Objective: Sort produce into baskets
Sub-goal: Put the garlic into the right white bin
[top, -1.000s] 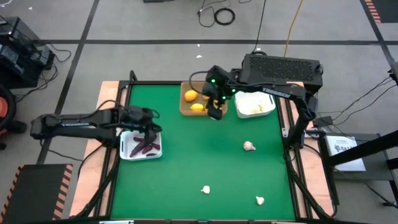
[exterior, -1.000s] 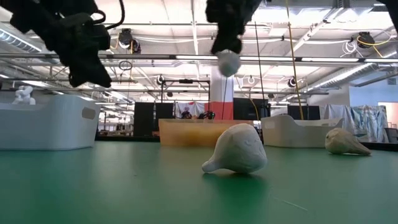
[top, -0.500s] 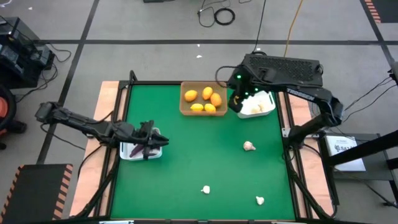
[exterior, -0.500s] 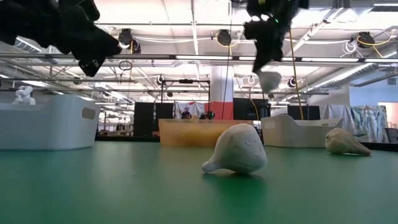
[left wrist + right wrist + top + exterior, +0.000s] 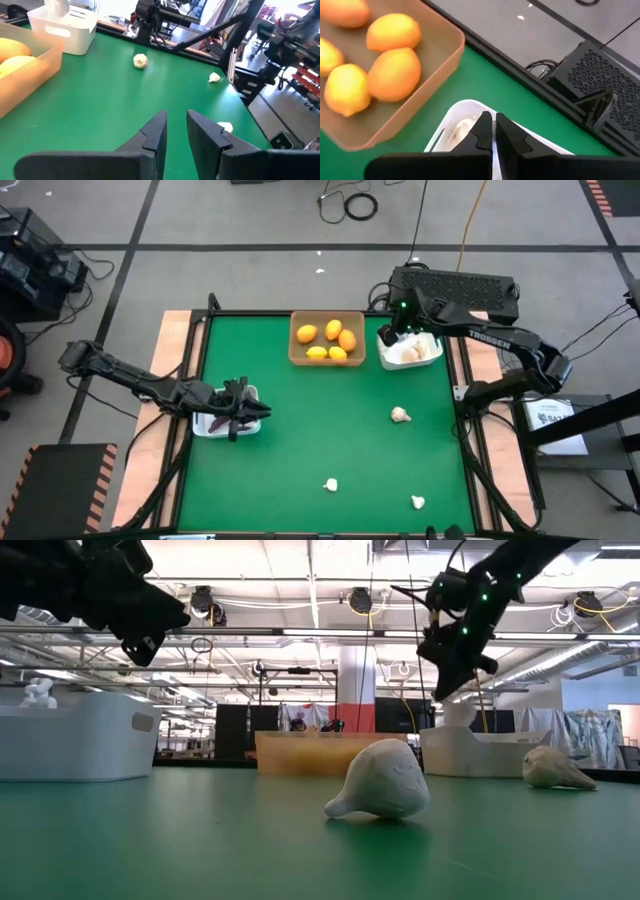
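Three garlic bulbs (image 5: 400,415) loose lower right on green table (image 5: 300,430). My right gripper (image 5: 392,338) over white basket (image 5: 410,350) upper right, fingers together, holding a garlic bulb. Left gripper (image 5: 238,408) narrowly apart over left basket (image 5: 222,420). Next: release held bulb into right basket.

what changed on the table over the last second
The right gripper carried a garlic bulb from over the tan basket of citrus across to the right white basket; the bulb still shows at its fingertips now. The left gripper rose a little over the left white basket. Three loose garlic bulbs stayed put.
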Available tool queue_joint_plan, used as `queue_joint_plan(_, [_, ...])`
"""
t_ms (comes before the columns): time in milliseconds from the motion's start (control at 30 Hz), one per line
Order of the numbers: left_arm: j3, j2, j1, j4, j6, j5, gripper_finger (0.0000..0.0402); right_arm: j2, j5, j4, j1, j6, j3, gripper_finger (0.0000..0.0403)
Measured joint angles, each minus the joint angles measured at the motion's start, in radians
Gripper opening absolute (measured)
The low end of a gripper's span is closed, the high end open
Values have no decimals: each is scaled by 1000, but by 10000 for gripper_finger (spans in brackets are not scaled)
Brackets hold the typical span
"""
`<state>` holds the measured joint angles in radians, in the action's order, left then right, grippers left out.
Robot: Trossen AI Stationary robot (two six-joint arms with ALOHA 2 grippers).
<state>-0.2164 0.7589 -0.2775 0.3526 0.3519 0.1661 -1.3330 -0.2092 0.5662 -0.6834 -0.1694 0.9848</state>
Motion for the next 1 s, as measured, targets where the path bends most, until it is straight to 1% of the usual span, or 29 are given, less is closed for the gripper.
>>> queue_joint_plan(67, [1, 0, 0, -1, 0, 0, 80, -1, 0, -43, -9, -15, -31, 0])
queue_joint_plan(233, [1, 0, 0, -2, -17, 0, 80, -2, 0, -68, -22, -52, -72, 0])
queue_joint_plan(467, [1, 0, 0, -2, -19, -1, 80, -2, 0, -50, -24, -72, -111, 6])
queue_joint_plan(600, [1, 0, 0, -2, -18, -2, 80, -2, 0, -31, -24, -102, -111, 26])
queue_joint_plan(833, [1, 0, 0, -2, -9, -4, 80, -2, 0, 23, -24, -102, -110, 76])
queue_joint_plan(1000, [1, 0, 0, -2, -10, -4, 80, -2, 21, 182, -21, -100, -26, 104])
